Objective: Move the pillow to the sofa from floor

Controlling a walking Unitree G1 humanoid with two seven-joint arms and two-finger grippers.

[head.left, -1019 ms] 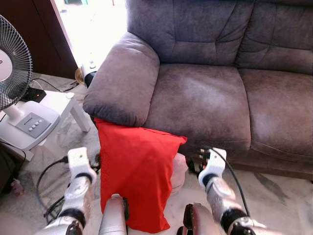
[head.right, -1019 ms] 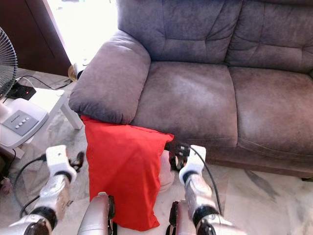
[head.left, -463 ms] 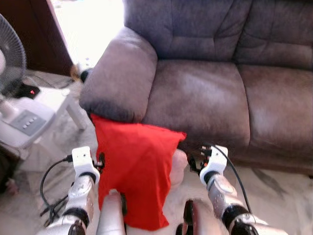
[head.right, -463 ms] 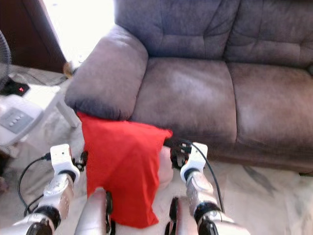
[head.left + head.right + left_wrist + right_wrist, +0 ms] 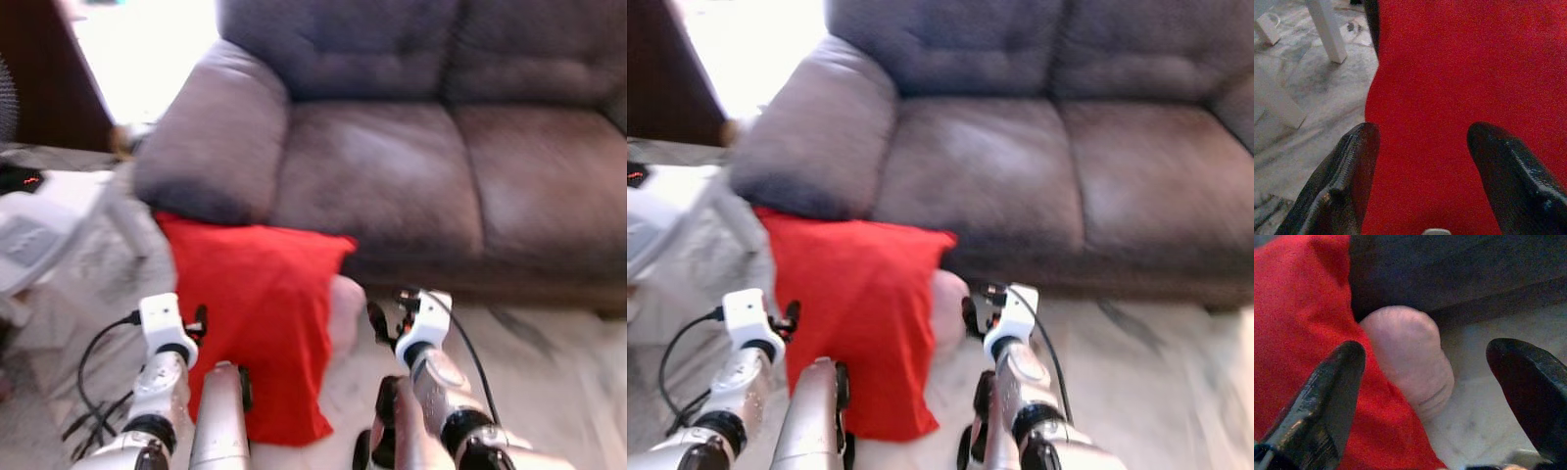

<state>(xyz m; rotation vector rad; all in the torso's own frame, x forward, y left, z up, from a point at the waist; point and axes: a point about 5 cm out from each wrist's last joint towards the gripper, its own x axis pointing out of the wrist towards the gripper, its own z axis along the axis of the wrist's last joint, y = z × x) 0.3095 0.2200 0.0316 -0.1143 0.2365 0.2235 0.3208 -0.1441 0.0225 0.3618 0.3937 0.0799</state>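
A red pillow (image 5: 255, 323) stands on end on the marble floor, leaning against the front of the grey-brown sofa (image 5: 392, 166) below its armrest (image 5: 196, 147). My left gripper (image 5: 199, 321) is open at the pillow's left edge. In the left wrist view the red cloth (image 5: 1449, 73) spreads just ahead of its fingers (image 5: 1359, 147). My right gripper (image 5: 377, 321) is open to the pillow's right, low by the sofa's base. It faces a pale pink rounded cushion (image 5: 1405, 352) tucked behind the pillow (image 5: 1298, 333).
A white side table (image 5: 39, 235) with a fan's base stands at the left, and its legs (image 5: 1327, 29) are close to the pillow. Black cables (image 5: 93, 392) hang from my left arm. Marble floor (image 5: 549, 372) lies open to the right.
The whole picture has shifted and blurred, so the camera has moved. Both grippers stay open on either side of the pillow, and the pillow has not been lifted.
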